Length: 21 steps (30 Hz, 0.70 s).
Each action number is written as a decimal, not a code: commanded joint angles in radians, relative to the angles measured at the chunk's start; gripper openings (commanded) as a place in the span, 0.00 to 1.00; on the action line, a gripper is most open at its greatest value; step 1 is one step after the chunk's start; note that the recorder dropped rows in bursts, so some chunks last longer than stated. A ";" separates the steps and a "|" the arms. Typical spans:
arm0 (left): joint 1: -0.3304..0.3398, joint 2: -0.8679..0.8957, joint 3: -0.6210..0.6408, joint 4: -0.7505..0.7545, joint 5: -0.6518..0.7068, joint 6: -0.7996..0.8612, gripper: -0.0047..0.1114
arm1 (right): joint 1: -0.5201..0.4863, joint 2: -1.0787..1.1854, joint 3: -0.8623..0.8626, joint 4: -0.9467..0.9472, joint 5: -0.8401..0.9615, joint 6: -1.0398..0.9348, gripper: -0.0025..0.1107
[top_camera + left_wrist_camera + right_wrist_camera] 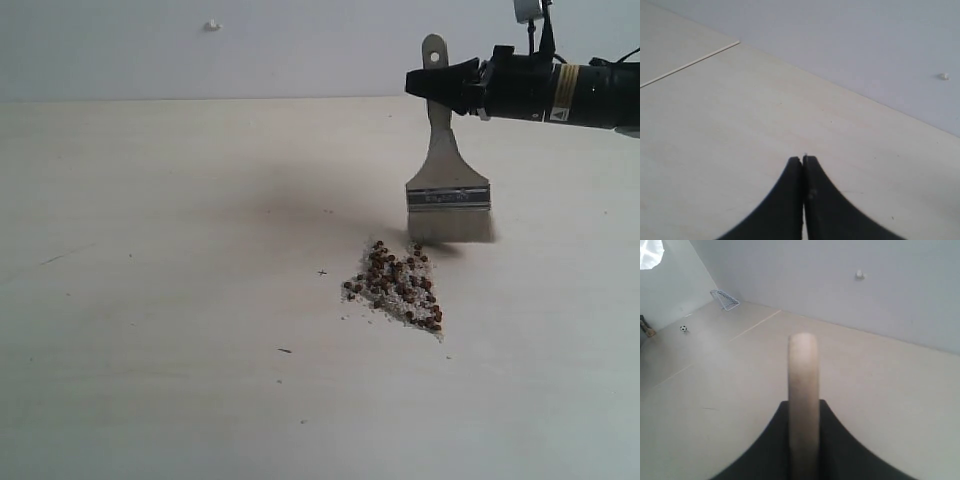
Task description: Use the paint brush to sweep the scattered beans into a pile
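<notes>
Status: gathering stroke, late stage. My right gripper is clamped on the pale wooden handle of the paint brush. The brush hangs upright, bristles down, with the holed handle end showing above my fingers. The beans already lie in one dense wedge-shaped pile mixed with whitish crumbs, near the middle of the table. I see no stray beans well apart from it. The bristle edge stands just beside the pile's far right corner. I cannot tell whether it touches the surface.

My left gripper is closed with its jaws pressed together and nothing between them. It sits over bare table, away from the work.

Next move, as I judge it:
- Set the bristles in light contact behind the far edge.
- Draw a short stroke toward the pile's centre to tighten the wedge.
- Keep pressure low, since splayed bristles could flick beans outward.

Surface: pale, matte wood grain with a few dark specks. Room: a plain grey-white wall carrying one small white knob. The right wrist view also shows a miniature goal net and a small ball far off.
</notes>
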<state>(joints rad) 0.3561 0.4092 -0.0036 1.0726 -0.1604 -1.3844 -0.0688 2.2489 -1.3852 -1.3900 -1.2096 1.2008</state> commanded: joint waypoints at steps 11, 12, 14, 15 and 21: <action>0.004 -0.002 0.004 -0.007 0.002 0.002 0.04 | -0.001 -0.021 -0.007 -0.147 -0.011 0.219 0.02; 0.004 -0.002 0.004 -0.007 0.002 0.002 0.04 | -0.001 -0.023 -0.007 -0.150 -0.011 0.219 0.02; 0.004 -0.002 0.004 -0.007 0.002 0.002 0.04 | -0.001 -0.027 -0.007 -0.148 -0.011 0.214 0.02; 0.004 -0.002 0.004 -0.007 0.002 0.002 0.04 | -0.001 -0.029 -0.007 -0.137 -0.011 0.205 0.02; 0.004 -0.002 0.004 -0.007 0.002 0.002 0.04 | -0.001 -0.031 -0.007 -0.048 -0.011 0.150 0.02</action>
<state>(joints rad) 0.3561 0.4092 -0.0036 1.0726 -0.1604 -1.3844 -0.0688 2.2350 -1.3852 -1.4950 -1.2096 1.3769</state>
